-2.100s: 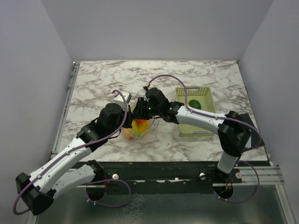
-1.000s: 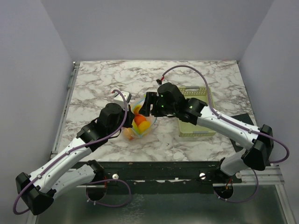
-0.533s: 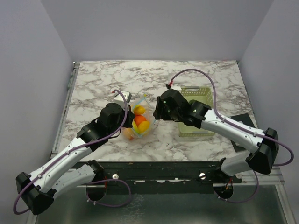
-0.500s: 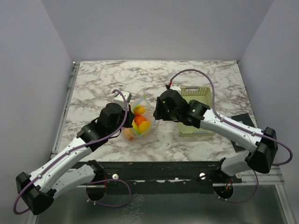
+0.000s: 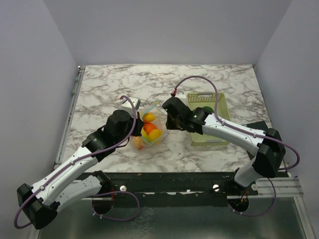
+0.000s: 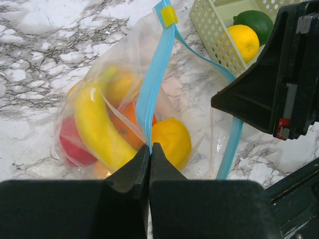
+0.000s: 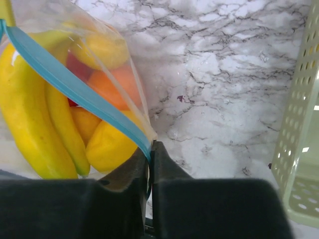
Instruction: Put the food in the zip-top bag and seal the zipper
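Altogether, two tools [image 6: 150, 147] [image 7: 149, 145] pinch one zipper [image 6: 149, 94]; basket [image 6: 214, 31] holds two fruits [image 6: 244, 42] [image 6: 255, 21].

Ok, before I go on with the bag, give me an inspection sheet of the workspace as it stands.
surface: marble-pattern table, nothing spilled seen.
bag: zip-top bag left of the basket, holding banana, apple and orange; mouth open.
zipper: zipper with its two sides apart, yellow slider at the far end.
food not yet bagged: lemon and green piece in the basket.
clutter: black flat object right of the basket.
grippers: left gripper and right gripper both shut on the zipper.
cables: purple cables arch over each arm.
surroundings: plain grey walls.
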Controlling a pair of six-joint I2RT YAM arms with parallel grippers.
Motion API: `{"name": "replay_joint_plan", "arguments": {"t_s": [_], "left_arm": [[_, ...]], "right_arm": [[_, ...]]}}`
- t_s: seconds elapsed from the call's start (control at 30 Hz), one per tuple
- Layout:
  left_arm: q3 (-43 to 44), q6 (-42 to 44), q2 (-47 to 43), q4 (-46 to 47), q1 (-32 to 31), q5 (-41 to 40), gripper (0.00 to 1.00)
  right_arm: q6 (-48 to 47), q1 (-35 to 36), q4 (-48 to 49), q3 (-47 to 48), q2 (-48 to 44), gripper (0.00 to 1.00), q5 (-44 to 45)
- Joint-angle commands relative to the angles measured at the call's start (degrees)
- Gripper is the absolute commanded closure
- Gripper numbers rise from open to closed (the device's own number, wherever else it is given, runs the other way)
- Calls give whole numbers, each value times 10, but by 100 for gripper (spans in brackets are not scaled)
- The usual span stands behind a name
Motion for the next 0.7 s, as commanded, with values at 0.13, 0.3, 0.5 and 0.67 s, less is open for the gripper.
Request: {"name": "replay_joint_plan", "arguments": {"t_s": [0.13, 0.3, 0.5, 0.67], "left_arm": [[-6, 5, -1, 3, 0, -6, 100], [2, 8, -6, 0, 0, -27, 100], [18, -1, -7, -11, 0, -44, 100], [34, -3, 4, -20, 1, -42, 100]], "right_arm": [[-16, 3, 4, 31, -30, 99, 17], [-34, 3, -5, 51, -70, 99, 2], [-45, 3, -17, 38, -114, 100, -8], [-28, 3, -19, -22, -116, 99, 9]]}}
